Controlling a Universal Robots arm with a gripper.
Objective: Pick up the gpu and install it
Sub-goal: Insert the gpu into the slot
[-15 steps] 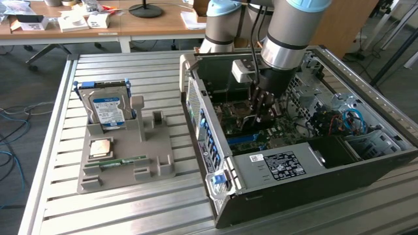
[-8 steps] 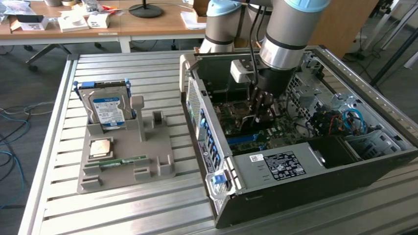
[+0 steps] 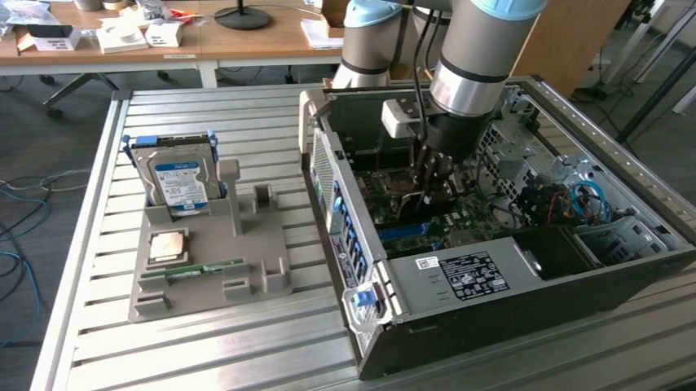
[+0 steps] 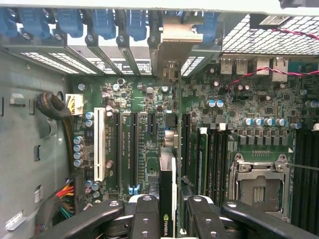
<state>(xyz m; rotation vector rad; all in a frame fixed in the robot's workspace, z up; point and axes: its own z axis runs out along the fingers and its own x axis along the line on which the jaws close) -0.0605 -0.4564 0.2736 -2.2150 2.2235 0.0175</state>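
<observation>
- The black two-fingered gripper point(image 4: 169, 221), nearest the wrist camera, is pinching the gpu point(image 4: 167, 184), its fingers pressing on either face of the card.
- The gpu, a thin dark circuit-board card seen edge-on, is standing upright over the green motherboard point(image 4: 144, 129) among the long black expansion slots point(image 4: 134, 149). A small green-and-white logo is showing on its near edge. Whether its lower edge is seated cannot be told.
- At the card's far end, its pale silver-beige metal bracket point(image 4: 174, 35) is sitting against the row of rear slot openings with blue plastic clips point(image 4: 99, 22).
- The exterior view is taking in the wider scene: the grey robot arm point(image 3: 478, 49) is standing vertically inside the open black computer case point(image 3: 490, 285), which is lying on a slatted metal table point(image 3: 218, 342).
- On the exterior view's left, a grey moulded tray point(image 3: 261, 277) is holding a boxy blue-labelled hard drive point(image 3: 179, 183) upright, a narrow green memory stick point(image 3: 196, 269) and a square processor chip point(image 3: 169, 244).
- Wooden desks point(image 3: 261, 41) are lining the background.
</observation>
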